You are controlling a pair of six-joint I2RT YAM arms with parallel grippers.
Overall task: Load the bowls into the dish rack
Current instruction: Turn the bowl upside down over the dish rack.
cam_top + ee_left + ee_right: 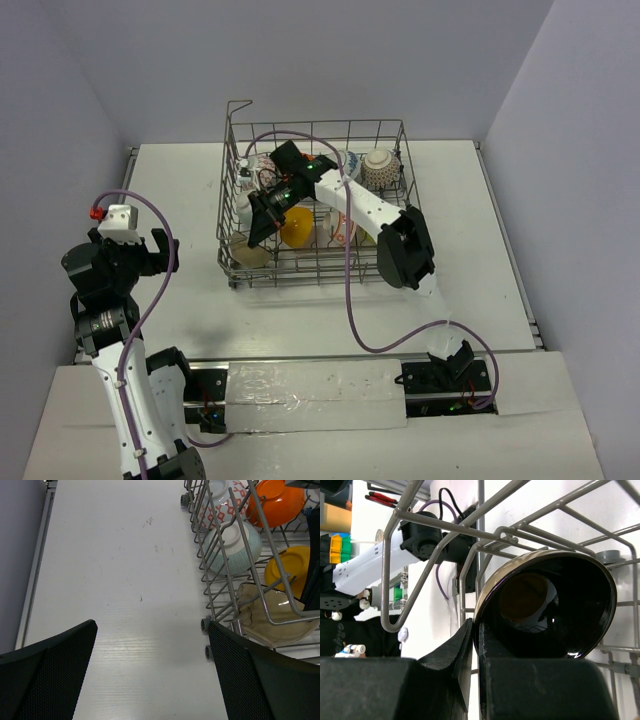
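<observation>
The grey wire dish rack [310, 125] stands at the back middle of the table. My right gripper [476, 625] is inside it, at the left side [262, 215], shut on the rim of a glossy black bowl [555, 610] that is tipped on edge among the wires. A yellow bowl [298, 228] and a white-patterned bowl [378, 168] also sit in the rack. The left wrist view shows red-and-white [220, 510], orange [280, 500], pale teal [235, 542], yellow [285, 567] and pale beige [275, 620] bowls in the rack [206, 625]. My left gripper [152, 625] hangs open over bare table left of the rack [130, 250].
Grey walls close in the white table [180, 290] on three sides, with a metal rail [35, 565] along its left edge. A purple cable [350, 300] loops from the right arm across the table's front. The rack's raised wire loop [238, 103] stands at its back left corner.
</observation>
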